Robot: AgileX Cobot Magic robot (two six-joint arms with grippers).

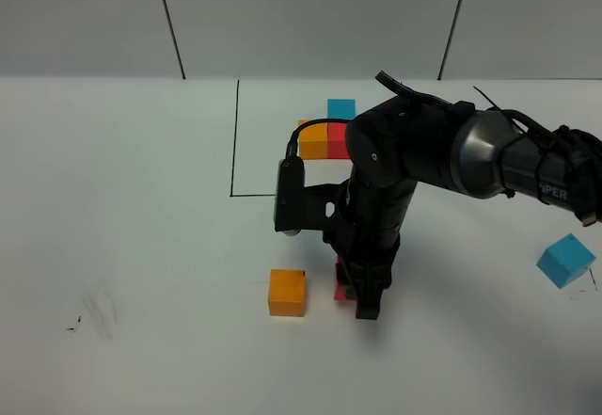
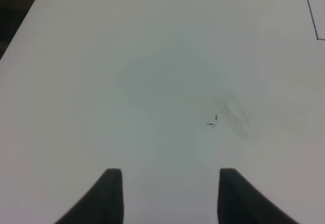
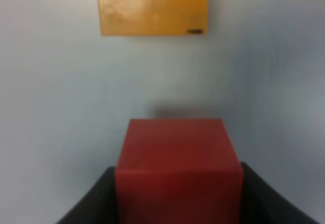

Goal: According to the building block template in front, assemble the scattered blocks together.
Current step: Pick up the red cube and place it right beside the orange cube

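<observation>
Red plastic cube [image 3: 177,168], lower centre of the overhead frame, pinched by the right end effector [image 1: 363,304]. Loose orange plastic cube [image 1: 287,292] lies just to its left on the white surface [image 1: 141,246], seemingly not touching; joining them probably means sliding left.

Standing far back inside a thin black-line rectangle as the building block template [image 1: 320,140]: orange and red cubes side by side, cyan-blue behind the red. Resting flat near the front, the loose orange block [image 1: 287,293]. Sitting just beside it, apart, pinched by the right gripper [image 3: 177,198], the red block [image 1: 341,288]. Lying askew, well off right, the cyan-blue block [image 1: 566,260].
</observation>
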